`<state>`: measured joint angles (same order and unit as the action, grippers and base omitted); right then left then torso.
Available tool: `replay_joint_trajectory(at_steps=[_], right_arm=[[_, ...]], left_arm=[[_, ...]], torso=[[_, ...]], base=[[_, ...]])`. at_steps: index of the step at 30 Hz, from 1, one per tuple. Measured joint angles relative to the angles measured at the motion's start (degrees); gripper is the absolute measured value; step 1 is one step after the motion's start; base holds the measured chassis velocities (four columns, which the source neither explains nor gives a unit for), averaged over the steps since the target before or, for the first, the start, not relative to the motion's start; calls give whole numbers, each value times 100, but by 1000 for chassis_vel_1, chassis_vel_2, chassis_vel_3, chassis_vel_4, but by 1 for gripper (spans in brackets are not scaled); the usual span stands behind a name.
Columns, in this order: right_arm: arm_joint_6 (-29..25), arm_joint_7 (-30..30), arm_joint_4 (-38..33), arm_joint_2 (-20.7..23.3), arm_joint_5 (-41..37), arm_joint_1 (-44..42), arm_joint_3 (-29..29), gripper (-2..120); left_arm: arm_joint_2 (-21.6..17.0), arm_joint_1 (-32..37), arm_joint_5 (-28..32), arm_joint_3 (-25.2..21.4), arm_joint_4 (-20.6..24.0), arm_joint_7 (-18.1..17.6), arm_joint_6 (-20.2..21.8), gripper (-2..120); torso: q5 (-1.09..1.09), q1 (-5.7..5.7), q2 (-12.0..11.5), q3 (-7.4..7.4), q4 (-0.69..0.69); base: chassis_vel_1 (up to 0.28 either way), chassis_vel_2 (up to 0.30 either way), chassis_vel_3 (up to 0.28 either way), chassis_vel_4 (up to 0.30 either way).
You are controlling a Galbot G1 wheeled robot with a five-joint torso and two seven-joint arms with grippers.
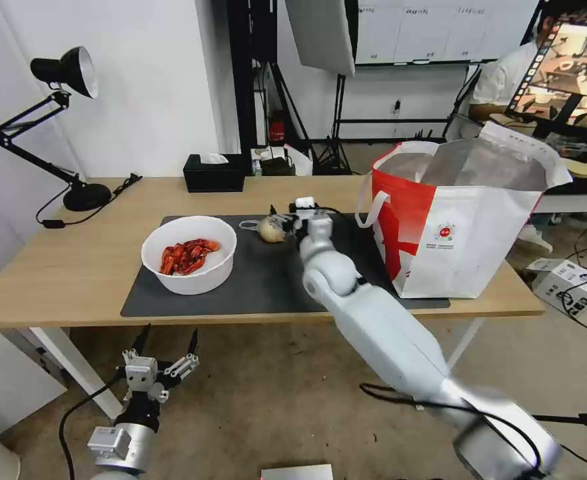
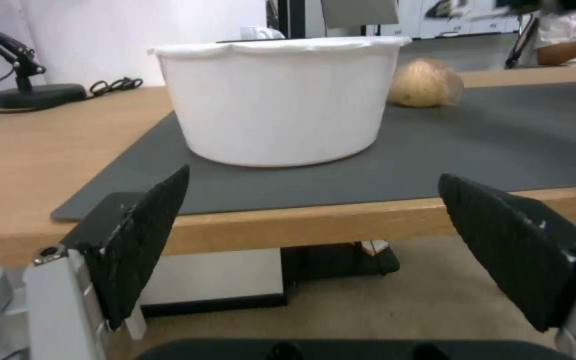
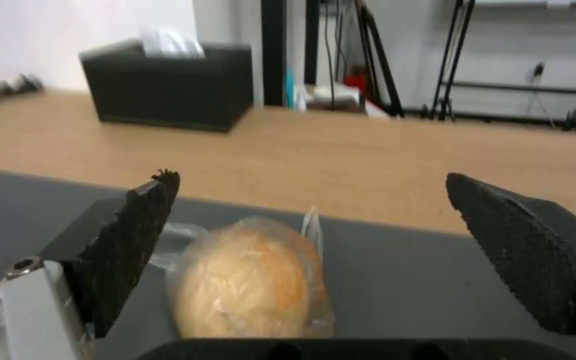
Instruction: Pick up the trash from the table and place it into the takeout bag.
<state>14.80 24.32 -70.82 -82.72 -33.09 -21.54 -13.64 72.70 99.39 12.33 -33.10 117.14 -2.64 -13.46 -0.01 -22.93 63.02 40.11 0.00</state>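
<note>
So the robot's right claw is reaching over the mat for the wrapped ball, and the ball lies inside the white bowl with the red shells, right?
Not quite. The wrapped ball lies on the dark mat beside the white bowl, not inside it, as the head view shows. The right gripper is indeed open at the ball.

The right gripper stands spread over the wrapped ball, bare mat on both sides. Well to its left sits the bowl; to its right the bag walls off the table end.
</note>
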Motion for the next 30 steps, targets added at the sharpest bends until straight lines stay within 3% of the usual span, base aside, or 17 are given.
replay_joint_trajectory(at_steps=[3,9,30], right_arm=[[105,-110,881,-421,112,347,-14,100],[152,-320,1521,-746,225,552,34,100],[375,-694,1805,-740,456,457,-8,99]], left_arm=[[26,5,4,-20,-2,-1,-30,100],[7,10,57,-69,-8,0,-56,100],[-61,-5,100,-62,-5,2,-63,100]], torso=[[0,0,0,0,0],[0,0,0,-1,1],[1,1,1,-1,-1]], base=[[0,0,0,0],[0,0,0,0],[0,0,0,0]])
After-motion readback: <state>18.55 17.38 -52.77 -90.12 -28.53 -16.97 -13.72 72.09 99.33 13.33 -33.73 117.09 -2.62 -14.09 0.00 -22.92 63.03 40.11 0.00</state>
